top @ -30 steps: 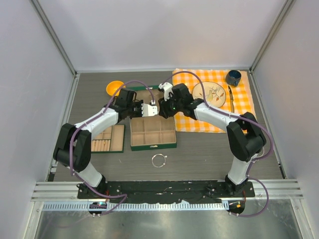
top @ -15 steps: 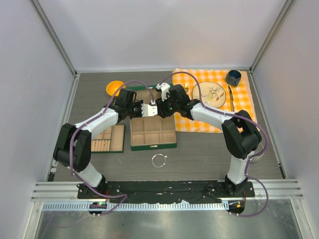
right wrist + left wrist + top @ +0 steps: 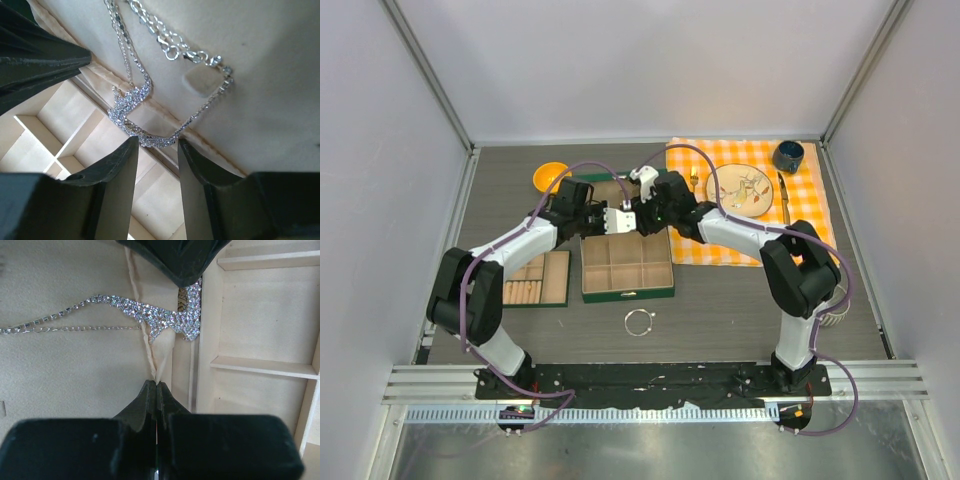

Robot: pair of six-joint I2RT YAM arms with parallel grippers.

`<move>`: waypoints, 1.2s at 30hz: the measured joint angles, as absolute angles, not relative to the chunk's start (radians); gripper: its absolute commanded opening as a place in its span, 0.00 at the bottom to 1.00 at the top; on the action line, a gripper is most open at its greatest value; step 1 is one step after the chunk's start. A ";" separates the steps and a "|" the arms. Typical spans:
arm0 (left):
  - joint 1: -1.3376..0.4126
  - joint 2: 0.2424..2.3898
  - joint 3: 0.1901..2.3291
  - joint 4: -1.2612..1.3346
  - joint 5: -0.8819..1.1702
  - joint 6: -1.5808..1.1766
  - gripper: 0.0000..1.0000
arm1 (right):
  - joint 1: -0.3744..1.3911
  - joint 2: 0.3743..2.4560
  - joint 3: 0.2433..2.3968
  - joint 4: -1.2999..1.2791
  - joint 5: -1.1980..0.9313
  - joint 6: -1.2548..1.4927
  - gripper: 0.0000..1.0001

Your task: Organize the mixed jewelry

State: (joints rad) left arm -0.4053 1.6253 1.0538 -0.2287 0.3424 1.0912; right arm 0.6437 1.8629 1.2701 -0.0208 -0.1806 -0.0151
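Observation:
A sparkling silver necklace (image 3: 150, 315) hangs over a beige padded fold (image 3: 160, 352) beside the green tray's (image 3: 627, 294) beige compartments (image 3: 260, 315). My left gripper (image 3: 157, 385) is shut on that beige fold, just behind the tray in the top view. My right gripper (image 3: 156, 142) is open, its fingertips on either side of the necklace's (image 3: 131, 102) glittering lower loop, a short gap away from the left gripper (image 3: 620, 218). A thin silver bangle (image 3: 627, 321) lies on the table in front of the tray. I see no studs.
A second tray with wooden pegs (image 3: 535, 280) sits left of the green one. An orange bowl (image 3: 551, 177) is behind the left arm. At the back right, an orange checked cloth (image 3: 805, 210) carries a plate (image 3: 725, 195), cutlery and a dark cup (image 3: 787, 155).
The right arm has edged left toward the left gripper and the necklace. The left arm and the bangle have stayed put.

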 measured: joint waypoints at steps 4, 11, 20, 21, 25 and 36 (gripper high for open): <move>-0.405 1.625 1.054 -0.229 0.344 1.081 0.00 | 0.652 1.871 1.270 -0.002 -0.167 -0.015 0.40; -0.405 1.625 1.054 -0.229 0.345 1.077 0.00 | 0.668 1.882 1.276 0.011 -0.149 -0.014 0.22; -0.405 1.625 1.054 -0.228 0.345 1.076 0.00 | 0.674 1.886 1.285 0.007 -0.135 -0.009 0.01; -0.404 1.624 1.053 -0.228 0.346 1.076 0.00 | 0.674 1.886 1.286 0.007 -0.134 -0.009 0.01; -0.404 1.621 1.048 -0.224 0.350 1.076 0.00 | 0.674 1.884 1.290 -0.007 -0.128 -0.009 0.01; -0.403 1.620 1.044 -0.215 0.350 1.073 0.00 | 0.677 1.847 1.355 -0.100 -0.116 -0.009 0.01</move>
